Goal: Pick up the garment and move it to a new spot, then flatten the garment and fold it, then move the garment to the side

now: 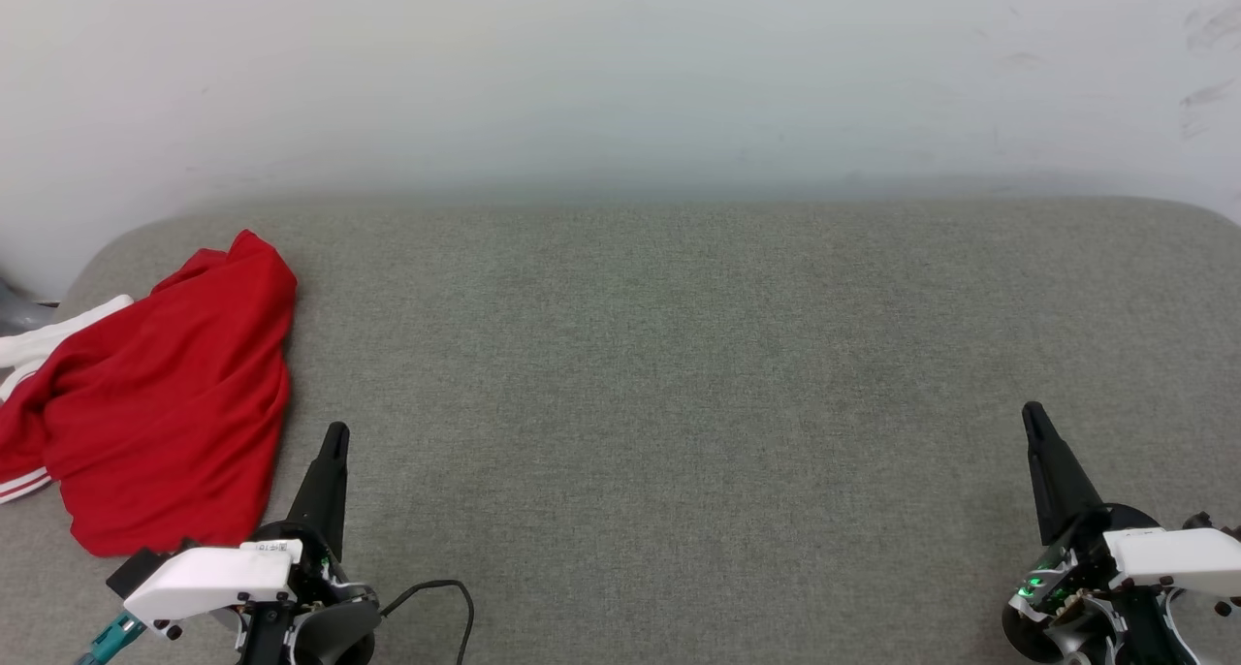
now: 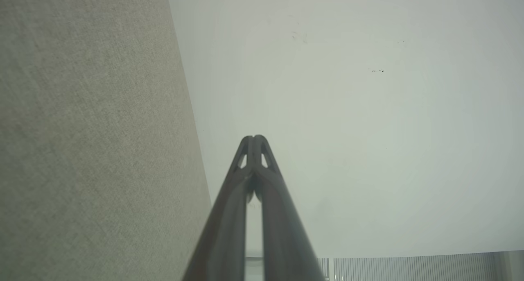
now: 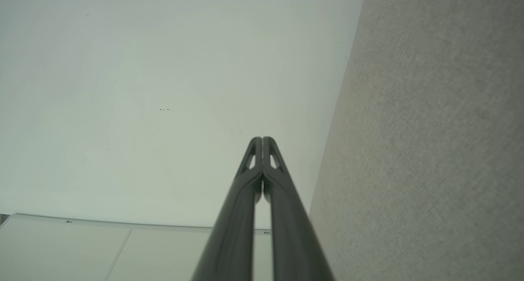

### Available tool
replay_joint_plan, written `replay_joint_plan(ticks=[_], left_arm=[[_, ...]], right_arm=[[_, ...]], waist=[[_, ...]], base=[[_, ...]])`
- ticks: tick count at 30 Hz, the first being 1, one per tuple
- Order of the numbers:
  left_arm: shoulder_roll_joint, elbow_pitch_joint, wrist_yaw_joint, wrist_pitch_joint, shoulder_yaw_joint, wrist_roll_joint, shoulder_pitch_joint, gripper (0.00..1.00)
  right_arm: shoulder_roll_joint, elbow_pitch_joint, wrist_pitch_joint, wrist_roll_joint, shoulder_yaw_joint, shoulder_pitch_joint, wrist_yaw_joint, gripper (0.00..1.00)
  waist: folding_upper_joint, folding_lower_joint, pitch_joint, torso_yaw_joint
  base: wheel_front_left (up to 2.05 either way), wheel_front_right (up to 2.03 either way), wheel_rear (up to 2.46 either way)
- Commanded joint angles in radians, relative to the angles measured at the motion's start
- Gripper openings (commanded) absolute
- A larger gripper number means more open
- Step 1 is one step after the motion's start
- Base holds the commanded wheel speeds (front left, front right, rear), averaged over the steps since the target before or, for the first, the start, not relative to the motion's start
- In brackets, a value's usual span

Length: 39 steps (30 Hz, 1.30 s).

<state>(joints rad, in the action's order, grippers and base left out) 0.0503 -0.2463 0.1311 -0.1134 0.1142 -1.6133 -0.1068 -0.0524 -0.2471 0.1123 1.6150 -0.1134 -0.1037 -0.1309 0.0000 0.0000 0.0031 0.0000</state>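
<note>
A red garment (image 1: 165, 403) with white, stripe-trimmed sleeves is lying crumpled at the left end of a wide grey cushion (image 1: 679, 384), its cloth bunching in loose folds and one sleeve reaching toward the cushion's left edge. The left gripper (image 1: 335, 432) is sitting over the cushion's near-left corner, close beside the garment, with its two dark fingers pressing together and gripping nothing. The right gripper (image 1: 1034, 415) is sitting over the cushion's near-right corner, well apart from the garment, its fingers likewise pinching tight and empty. A pale wall (image 1: 620, 74) is rising behind the cushion's far edge.
</note>
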Motion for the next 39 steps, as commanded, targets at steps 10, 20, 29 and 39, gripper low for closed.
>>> replay_joint_plan(ticks=[10, 20, 29, 39], left_arm=[[-0.002, 0.001, 0.002, -0.004, 0.002, 0.001, -0.005, 0.0], [-0.002, 0.001, 0.002, -0.004, 0.003, 0.001, -0.005, 0.0], [0.0, 0.0, 0.0, 0.0, 0.0, 0.0, 0.0, 1.0], [0.0, 0.025, 0.0, 0.041, -0.048, 0.012, -0.003, 1.0]], right_arm=[[0.003, -0.001, 0.002, -0.004, 0.0, -0.013, 0.0, 0.0], [0.003, -0.001, 0.002, -0.004, 0.0, -0.013, 0.0, 0.0], [0.0, 0.0, 0.0, 0.0, 0.0, 0.0, 0.0, 1.0], [0.0, 0.032, -0.038, -0.021, 0.02, 0.022, 0.0, 1.0]], waist=[[0.0, 0.0, 0.0, 0.0], [0.0, 0.0, 0.0, 0.0], [0.0, 0.0, 0.0, 0.0], [0.0, 0.0, 0.001, 0.0]], base=[[0.0, 0.0, 0.0], [0.0, 0.0, 0.0], [0.0, 0.0, 0.0], [0.0, 0.0, 0.0]])
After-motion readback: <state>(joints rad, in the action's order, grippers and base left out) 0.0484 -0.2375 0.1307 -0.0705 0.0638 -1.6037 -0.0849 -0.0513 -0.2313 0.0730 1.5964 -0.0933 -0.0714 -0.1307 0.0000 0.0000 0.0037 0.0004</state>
